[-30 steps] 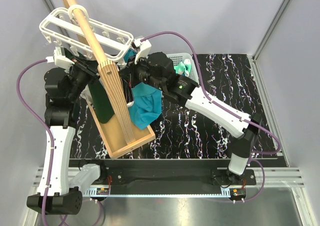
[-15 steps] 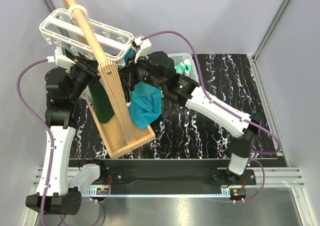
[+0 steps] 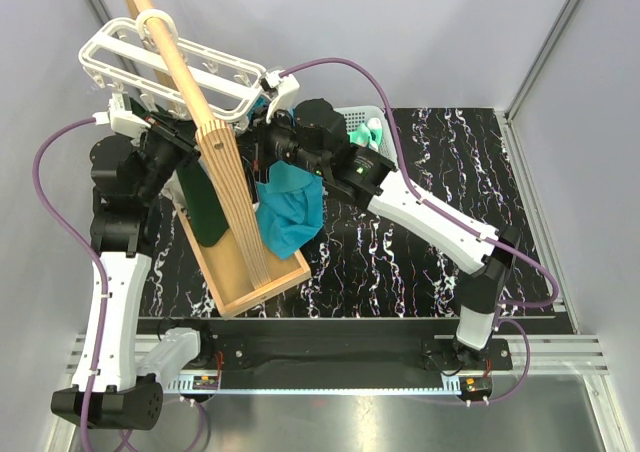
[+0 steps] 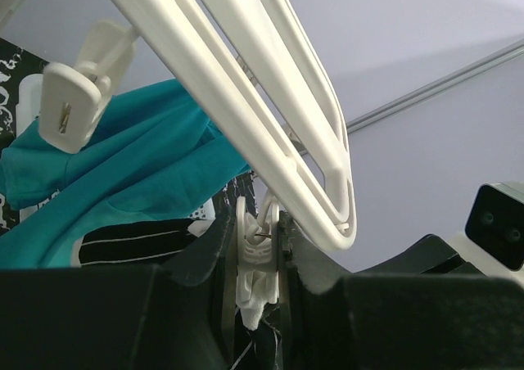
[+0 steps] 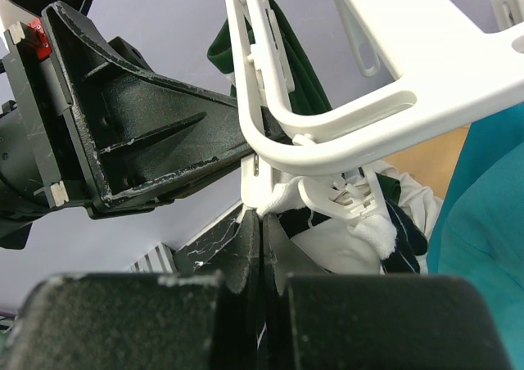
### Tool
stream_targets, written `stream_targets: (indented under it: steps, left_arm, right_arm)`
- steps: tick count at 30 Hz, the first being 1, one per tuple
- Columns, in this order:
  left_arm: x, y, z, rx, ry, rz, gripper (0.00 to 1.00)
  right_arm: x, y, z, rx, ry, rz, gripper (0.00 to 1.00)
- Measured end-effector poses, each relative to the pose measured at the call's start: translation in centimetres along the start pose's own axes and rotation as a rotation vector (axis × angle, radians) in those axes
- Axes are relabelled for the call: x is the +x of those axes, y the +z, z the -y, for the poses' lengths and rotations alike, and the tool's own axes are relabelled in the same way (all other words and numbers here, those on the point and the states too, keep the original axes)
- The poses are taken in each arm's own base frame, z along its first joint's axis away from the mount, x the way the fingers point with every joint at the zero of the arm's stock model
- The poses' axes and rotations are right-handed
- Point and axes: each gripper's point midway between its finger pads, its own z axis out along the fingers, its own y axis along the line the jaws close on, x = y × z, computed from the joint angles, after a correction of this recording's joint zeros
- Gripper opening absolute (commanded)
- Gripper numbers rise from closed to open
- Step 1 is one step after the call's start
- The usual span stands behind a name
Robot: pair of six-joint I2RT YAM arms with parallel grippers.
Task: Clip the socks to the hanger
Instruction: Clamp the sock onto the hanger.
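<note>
Above the dark marbled desk (image 3: 420, 242), our left end effector (image 4: 258, 259) squeezes a clip (image 4: 254, 239) under the hanger (image 5: 426, 59) so the right end effector (image 5: 260, 223), pinching the striped sock (image 5: 344, 243), can feed its edge in.

Wrist views: hanger (image 4: 254, 133) cropped by frame edges; sock (image 5: 327, 243) partly concealed behind clip (image 5: 348, 196). Top view: basket (image 3: 370, 110) mostly covered by right arm (image 3: 420, 207).

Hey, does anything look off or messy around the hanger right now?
Nothing spilled or broken. One untidy spot: at the hanger's corner, a white and dark sock sits bunched under it rather than hanging flat. The right claw pinches its edge, and the left claw squeezes a clip beside it.
</note>
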Motion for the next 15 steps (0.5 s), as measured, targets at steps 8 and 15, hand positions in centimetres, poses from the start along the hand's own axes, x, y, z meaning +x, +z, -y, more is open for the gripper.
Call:
stream_targets:
  steps: [8, 15]
  left_arm:
    - [0.1, 0.2, 0.2, 0.023, -0.022, -0.002, 0.34]
    - [1.0, 0.3, -0.3, 0.016, -0.069, -0.032, 0.59]
  right_arm:
    - [-0.1, 0.0, 0.0, -0.001, 0.0, 0.001, 0.0]
    - [-0.2, 0.0, -0.1, -0.006, 0.0, 0.008, 0.0]
